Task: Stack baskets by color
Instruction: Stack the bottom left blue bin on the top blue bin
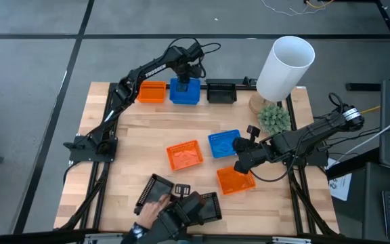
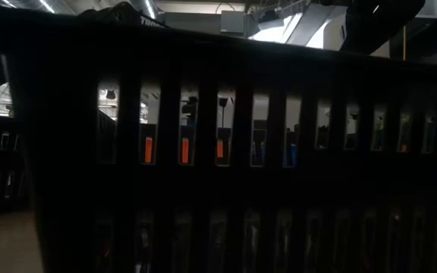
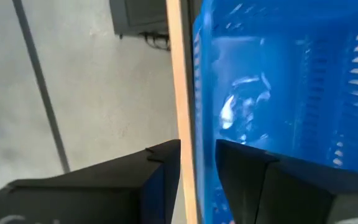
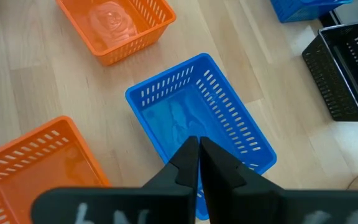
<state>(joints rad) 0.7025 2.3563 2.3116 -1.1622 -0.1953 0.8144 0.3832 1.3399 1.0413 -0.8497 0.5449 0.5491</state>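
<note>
Looking down from above, the left tool point(image 1: 185, 73) sits over a blue basket point(image 1: 185, 92) in the back row of the desk point(image 1: 134, 142), between an orange basket point(image 1: 152, 92) and a black basket point(image 1: 221, 93), so colors stay apart. The low view is blocked by a dark basket wall point(image 2: 218, 152). In the left wrist view, its fingers point(image 3: 160, 171) look spread around the blue rim. In the right wrist view, the right tool point(image 4: 197, 155) is pressed together over another blue basket point(image 4: 197, 118), likely next to be picked
</note>
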